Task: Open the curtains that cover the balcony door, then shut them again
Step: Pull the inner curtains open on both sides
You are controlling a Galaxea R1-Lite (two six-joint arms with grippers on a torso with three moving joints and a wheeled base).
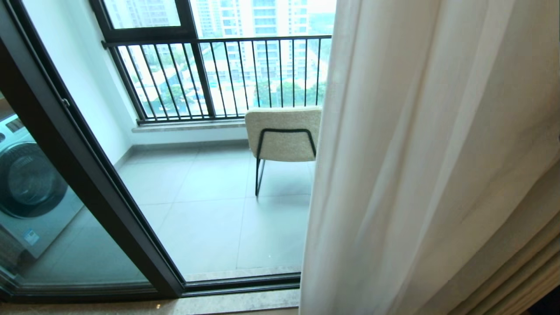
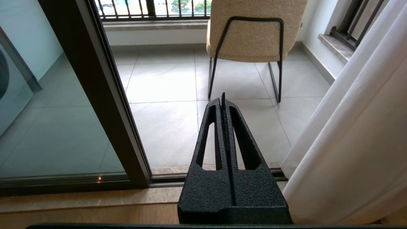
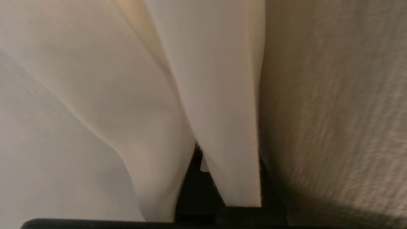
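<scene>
Right hand [image 3: 203, 159] buried in curtains [image 3: 95, 95], fingers pressed together.

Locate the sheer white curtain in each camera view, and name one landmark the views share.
Head view: the sheer white curtain fills the right half, its edge beside the chair.
Left wrist view: it hangs along the right side, right of the shut left gripper.
Right wrist view: its folds fill most of the picture, draped over the right gripper.
Shared landmark: the chair, in head and left wrist views only.

The curtains [image 1: 428, 166] hang right of the balcony door [image 1: 87, 175], chair [image 1: 283, 133] behind.
</scene>
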